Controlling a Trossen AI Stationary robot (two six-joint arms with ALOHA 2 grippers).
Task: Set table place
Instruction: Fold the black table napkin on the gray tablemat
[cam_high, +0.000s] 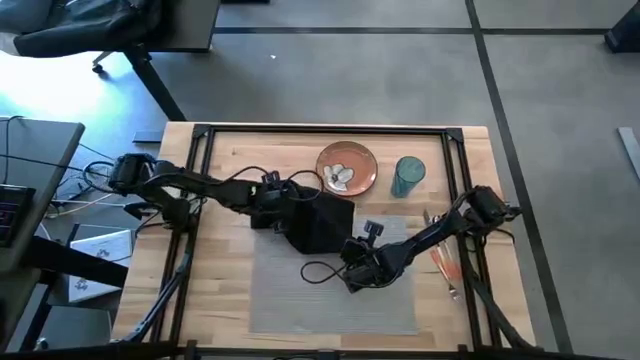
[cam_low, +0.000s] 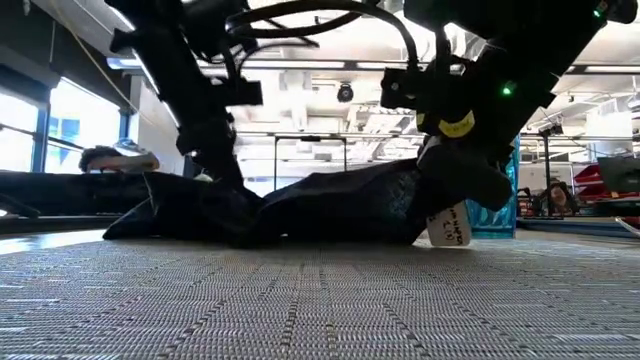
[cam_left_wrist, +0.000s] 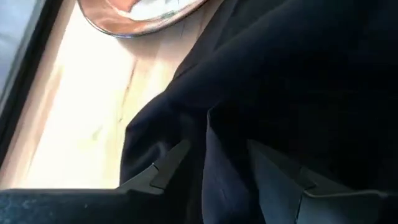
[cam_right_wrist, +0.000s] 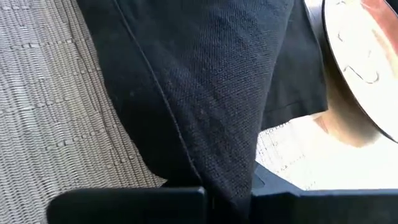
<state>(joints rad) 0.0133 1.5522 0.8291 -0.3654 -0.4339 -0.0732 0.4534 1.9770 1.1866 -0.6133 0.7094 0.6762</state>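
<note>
A small white tag (cam_low: 449, 226) hangs from the black cloth napkin (cam_high: 318, 222) in the low view; it carries dark print, too small to read. No other writing can be made out.

The napkin is a matte, finely woven fabric with a stitched hem, lying crumpled over the far edge of the grey woven placemat (cam_high: 300, 300), whose coarse basket-like weave fills the foreground of the low view. Beyond the napkin sits the orange-brown round plate (cam_high: 347, 167), glossy, with a pale pattern at its centre, and just beside it stands a translucent teal cup (cam_high: 408, 176). Orange-handled cutlery (cam_high: 442, 262) lies on bare wood to the right of the placemat (the separate pieces blur together).

The left gripper (cam_high: 272, 215) is at the napkin's left edge, its fingers (cam_left_wrist: 163, 171) spread apart with cloth bunched between them; whether they grip it I cannot tell. The right gripper (cam_high: 357, 272) is over the placemat at the napkin's near right corner, and its wrist view shows a fold of cloth running down between its fingers.

The table (cam_high: 225, 160) is light butcher-block wood with thin black rails. Around it is grey floor; a dark desk (cam_high: 25, 170) with cables stands to the left.
</note>
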